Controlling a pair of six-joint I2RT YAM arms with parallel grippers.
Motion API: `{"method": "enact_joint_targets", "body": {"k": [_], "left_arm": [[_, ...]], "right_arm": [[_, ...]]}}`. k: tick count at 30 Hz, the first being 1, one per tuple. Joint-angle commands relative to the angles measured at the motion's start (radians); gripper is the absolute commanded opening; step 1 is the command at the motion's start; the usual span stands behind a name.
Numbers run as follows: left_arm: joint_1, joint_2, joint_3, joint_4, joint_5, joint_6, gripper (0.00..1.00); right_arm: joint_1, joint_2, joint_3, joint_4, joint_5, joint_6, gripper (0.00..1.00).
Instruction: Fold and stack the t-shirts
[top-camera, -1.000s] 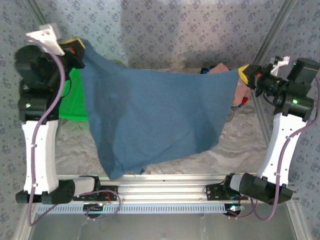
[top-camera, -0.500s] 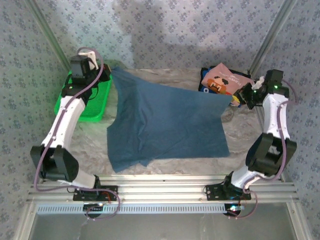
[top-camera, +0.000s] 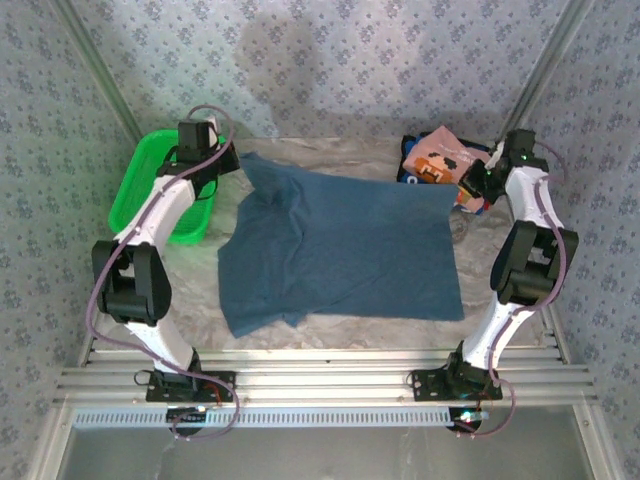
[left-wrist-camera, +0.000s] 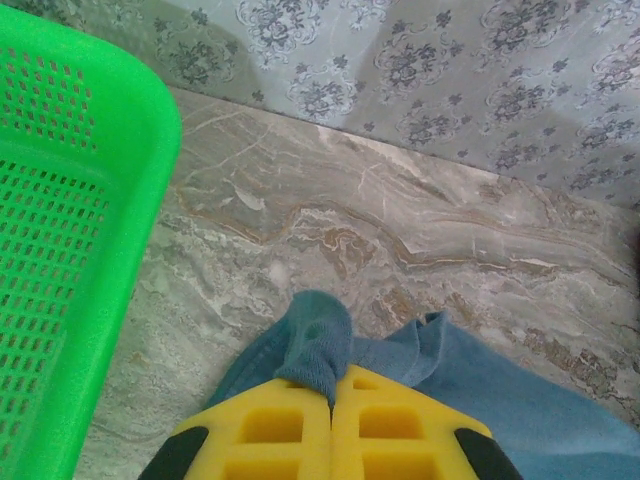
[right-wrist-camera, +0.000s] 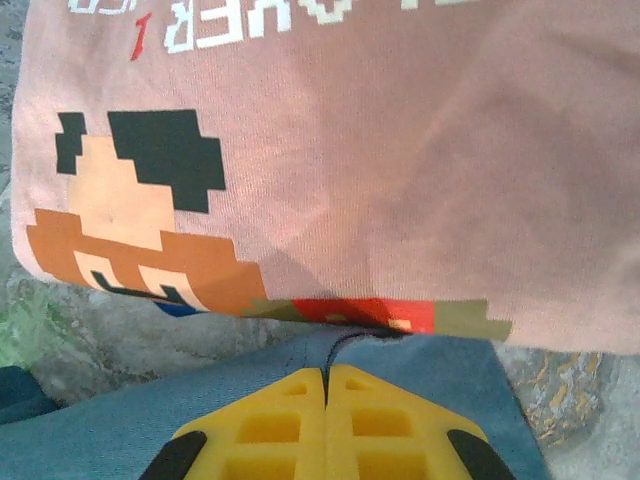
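"Yellow-tipped, the left gripper (left-wrist-camera: 331, 395) has its jaws pressed together on a bunched corner of the teal shirt (top-camera: 350, 250); a tuft of cloth pokes up between the tips."

"And the right gripper (right-wrist-camera: 325, 385)?"

"Jaws together as well, nipping the shirt's far right edge, where a seam runs straight into the tips. The pink shirt (right-wrist-camera: 400, 150) lies just beyond, and its near hem touches or overlaps that edge."

"So where does the teal one sit overall?"

"Spread across the middle of the table (top-camera: 190, 275), with its near edge close to the arm bases. It looks flat on the right and rumpled at the far left, with folds running down from the held corner. The green basket (top-camera: 150, 185) stands to the left of that corner, apart from the cloth."

"Which step would you call it?"

"Laying out, I'd judge: the shirt is only partly down, not yet folded, and nothing is stacked."

"And next?"

"Probably both jaws keep hold and take the far corners further back. The left side wants smoothing first, or the creases get folded in. The right gripper should later lift clear without snagging the pink hem."
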Motion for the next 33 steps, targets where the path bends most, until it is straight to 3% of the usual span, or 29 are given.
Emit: {"method": "enact_joint_targets", "body": {"k": [1, 12, 23, 33], "left_arm": [[-0.003, 0.006, 0.056, 0.007, -0.035, -0.023, 0.0], [0.012, 0.015, 0.144, -0.107, -0.012, 0.095, 0.0], [-0.033, 0.071, 0.27, -0.217, -0.061, 0.185, 0.0], [0.004, -0.247, 0.314, -0.192, 0.001, 0.031, 0.0]], "right_arm": [[-0.005, 0.005, 0.022, 0.052, 0.092, -0.031, 0.0], [-0.021, 0.026, 0.098, 0.061, 0.157, -0.104, 0.0], [0.125, 0.043, 0.203, -0.042, 0.42, -0.265, 0.0], [0.103, -0.251, 0.277, -0.095, 0.17, -0.117, 0.0]]}}
